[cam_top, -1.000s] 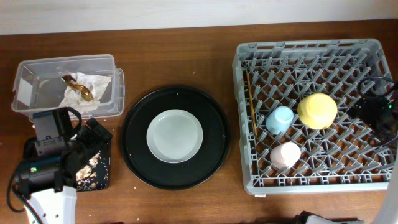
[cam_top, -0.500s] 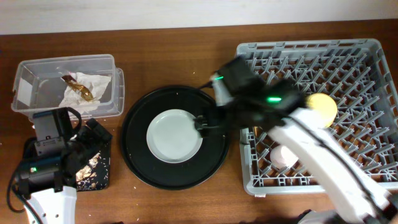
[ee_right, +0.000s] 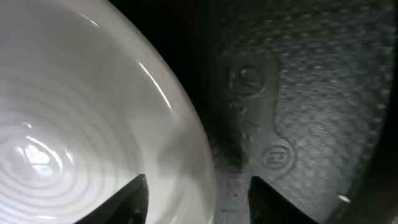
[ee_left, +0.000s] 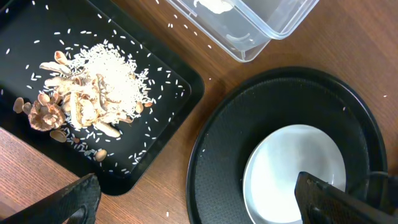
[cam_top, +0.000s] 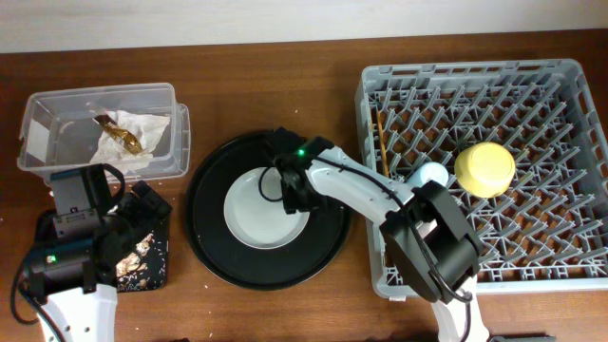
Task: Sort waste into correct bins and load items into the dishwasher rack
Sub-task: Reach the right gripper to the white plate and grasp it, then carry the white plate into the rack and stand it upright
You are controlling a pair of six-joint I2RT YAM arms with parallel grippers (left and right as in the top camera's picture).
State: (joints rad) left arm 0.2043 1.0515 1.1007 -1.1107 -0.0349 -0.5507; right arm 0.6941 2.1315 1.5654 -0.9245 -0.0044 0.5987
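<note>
**Right gripper straddles the plate rim**

The right gripper (ee_right: 198, 183) is open, with one finger over the plate (ee_right: 74, 137) and the other over the round tray (ee_right: 280, 93), so closing should pinch the rim. The plate looks like the only item outside the rack (cam_top: 370, 85), where the bowl (cam_top: 484, 168) and chopsticks (cam_top: 382, 142) already sit. The left gripper (ee_left: 196, 186) hangs open and empty near the scraps (ee_left: 93, 106), out of the way.
</note>
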